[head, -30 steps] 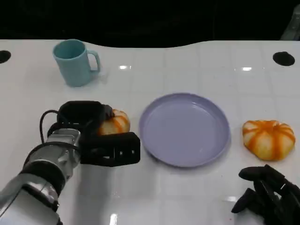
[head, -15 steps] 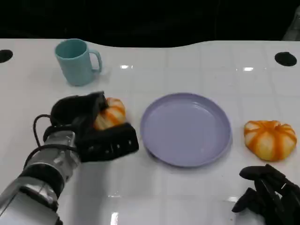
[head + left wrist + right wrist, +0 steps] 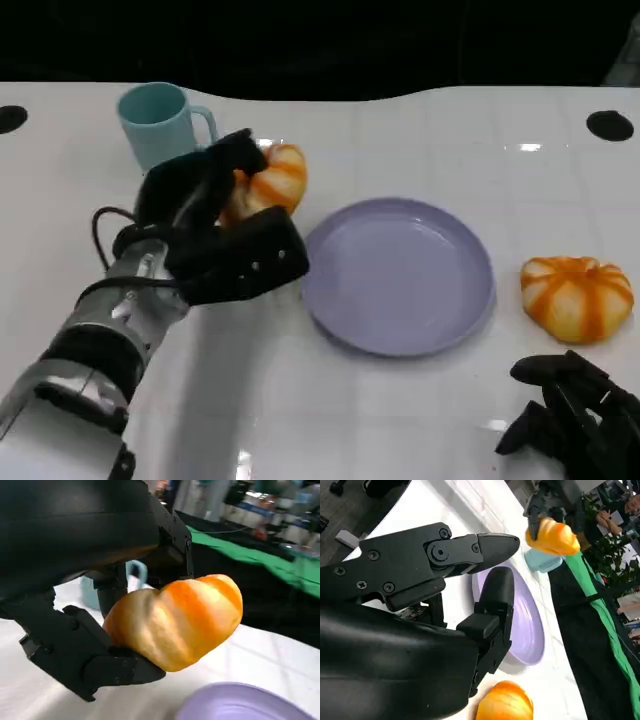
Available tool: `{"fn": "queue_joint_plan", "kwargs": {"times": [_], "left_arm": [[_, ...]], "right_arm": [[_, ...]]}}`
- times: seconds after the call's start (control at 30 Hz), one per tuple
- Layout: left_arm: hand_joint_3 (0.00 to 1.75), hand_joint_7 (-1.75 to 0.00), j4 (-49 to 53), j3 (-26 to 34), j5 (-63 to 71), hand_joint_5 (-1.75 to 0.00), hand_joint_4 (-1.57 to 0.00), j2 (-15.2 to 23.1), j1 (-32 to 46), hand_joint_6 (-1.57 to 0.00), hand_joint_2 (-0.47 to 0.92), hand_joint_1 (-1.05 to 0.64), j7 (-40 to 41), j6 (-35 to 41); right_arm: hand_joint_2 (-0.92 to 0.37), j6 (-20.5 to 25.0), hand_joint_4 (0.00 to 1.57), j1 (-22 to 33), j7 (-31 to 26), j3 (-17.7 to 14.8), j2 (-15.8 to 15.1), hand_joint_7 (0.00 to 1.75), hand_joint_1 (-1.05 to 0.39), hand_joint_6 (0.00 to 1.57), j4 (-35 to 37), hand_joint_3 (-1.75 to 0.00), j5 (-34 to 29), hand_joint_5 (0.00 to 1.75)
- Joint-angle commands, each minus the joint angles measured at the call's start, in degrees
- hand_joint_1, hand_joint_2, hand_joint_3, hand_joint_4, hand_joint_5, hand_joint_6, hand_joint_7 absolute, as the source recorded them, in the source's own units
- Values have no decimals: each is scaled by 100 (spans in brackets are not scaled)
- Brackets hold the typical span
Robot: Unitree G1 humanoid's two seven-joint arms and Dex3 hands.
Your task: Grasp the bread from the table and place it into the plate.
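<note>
Aloft, left hand (image 3: 205,225) around bread (image 3: 268,180), beside plate (image 3: 330,320).

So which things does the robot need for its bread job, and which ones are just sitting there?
Needed:
- bread, held up by the left hand
- purple plate, nothing on it

Just sitting there:
- blue cup
- second bread, right of the plate
- right hand, holding nothing
</note>
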Motion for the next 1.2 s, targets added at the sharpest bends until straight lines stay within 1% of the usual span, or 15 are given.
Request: {"fn": "queue_joint_plan", "kwargs": {"times": [0.03,0.17,0.3,0.4,0.6,0.73,0.83,0.93,0.97,1.03,1.07,1.1,1.13,1.17,1.2], "left_arm": [[121,-175,-232,-208,122,-175,-86,-90,-321,-68,45,-12,-335,-296],[121,-175,-247,-330,192,-175,-88,-210,-409,-70,47,-12,-451,-402],[120,-175,-116,-602,439,-175,-91,-483,-489,-73,48,-15,-354,-503],[121,-175,-13,-719,500,-175,-91,-615,-559,-72,50,-16,-554,-542],[102,-175,210,-1037,761,-175,-91,-860,-752,-71,62,-18,-726,-367],[93,-175,316,-1177,878,-175,-90,-981,-814,-68,63,-18,-657,-284],[81,-175,383,-1250,960,-175,-88,-1061,-794,-65,68,-17,-585,-208],[75,-175,448,-1253,930,-175,-86,-1085,-772,-63,72,-14,-648,-251],[70,-159,462,-1241,906,-175,-82,-1090,-774,-66,73,-14,-702,-254],[63,-143,476,-1228,883,-175,-78,-1094,-781,-70,76,-14,-758,-255],[57,-131,501,-1158,795,-162,-73,-1138,-801,-67,77,-15,-913,-143],[39,-93,518,-1106,730,-125,-70,-1170,-816,-69,82,-18,-1026,-59],[26,-61,531,-1096,722,-101,-71,-1195,-832,-76,87,-19,-1091,23],[15,-31,537,-1153,789,-76,-67,-1198,-855,-75,90,-22,-1112,92],[13,-17,537,-1285,937,-62,-64,-1181,-892,-72,91,-24,-1111,159]], "right_arm": [[-92,-71,68,14,21,-33,-73,106,-70,69,-34,-20,10,148],[-92,-57,68,15,-45,-29,-43,107,-70,69,-50,-20,-21,148],[-92,32,68,19,-84,-29,-22,107,-72,69,-97,-17,26,148],[-92,-25,67,26,-36,-37,-36,108,-72,68,-80,-18,30,149],[-92,-10,68,40,-28,-52,-46,108,-72,68,-97,-18,62,150],[-92,20,67,52,-45,-52,-43,108,-73,69,-117,-18,65,149],[-92,-29,67,48,16,-51,-42,108,-71,69,-90,-18,78,149],[-92,-59,67,50,34,-58,-24,108,-71,68,-80,-19,80,149],[-92,-49,68,45,49,-70,-14,108,-70,69,-72,-19,108,149],[-92,-34,69,40,63,-81,-4,108,-70,69,-64,-18,142,148],[-92,-38,69,44,51,-75,-9,107,-70,69,-67,-18,128,148],[-92,-42,69,47,41,-69,-13,107,-71,69,-70,-18,118,147],[-92,-33,69,53,22,-60,-23,107,-72,70,-87,-18,99,147],[-92,-30,69,57,7,-56,-25,107,-72,70,-97,-18,89,147],[-92,-36,69,61,-9,-55,-22,106,-72,70,-107,-18,79,147]]}}
